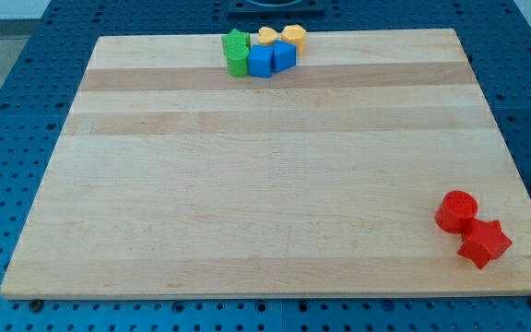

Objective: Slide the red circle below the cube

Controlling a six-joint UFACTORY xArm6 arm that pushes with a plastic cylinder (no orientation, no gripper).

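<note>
A red circle block lies near the board's lower right corner, touching a red star block just below and to its right. A blue cube sits in a cluster at the view's top centre, with another blue block touching its right side. My tip shows partly at the view's right edge, above and to the right of the red blocks.
In the same top cluster are two green blocks left of the cube and two yellow blocks behind it. The wooden board rests on a blue perforated table. A dark base sits beyond the top edge.
</note>
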